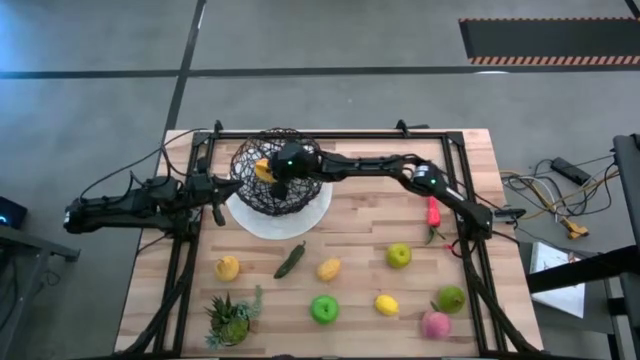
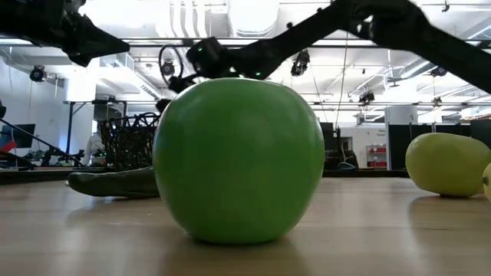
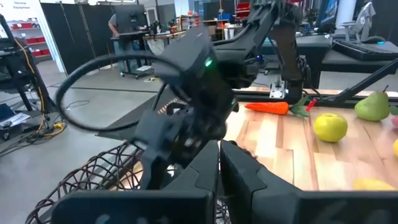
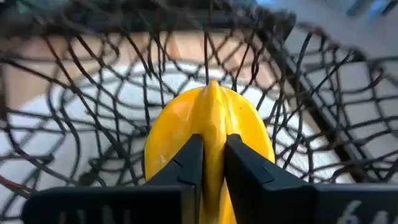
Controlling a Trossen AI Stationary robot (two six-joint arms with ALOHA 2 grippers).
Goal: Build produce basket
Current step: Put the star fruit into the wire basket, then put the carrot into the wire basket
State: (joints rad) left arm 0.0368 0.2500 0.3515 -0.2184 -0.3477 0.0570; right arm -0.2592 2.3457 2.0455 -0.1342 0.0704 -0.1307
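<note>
The dark wire-mesh basket [image 1: 248,188] stands on a flat white plate [image 1: 300,222] at the table's far middle. My right gripper [image 4: 212,140] reaches in from the right and hovers over the basket's opening, shut on a yellow-orange toy fruit [image 1: 264,170]. My left gripper [image 1: 218,195] waits, shut, just left of the basket. The rest of the produce lies on the near half of the table: a dark green pepper [image 1: 290,260], yellow pieces [image 1: 328,268], green fruits [image 1: 324,308], a pink one [image 1: 435,323] and a red piece [image 1: 433,212]. My right gripper pinches the yellow-orange fruit between its two fingers [image 4: 186,158], which lie on either side of the fruit's ridged middle [image 4: 212,118]. The fingers point mostly sideways, to the left, and partly down. The fruit is lifted clear, over the basket's mesh [image 4: 93,81] and the white plate beneath.
A small spiky potted plant [image 1: 232,318] stands at the near left corner. A dark frame rail runs around the table's edges [image 1: 470,190]. In the low view a green fruit [image 2: 238,157] fills the foreground. Bare wood lies between the plate and the row of produce.
</note>
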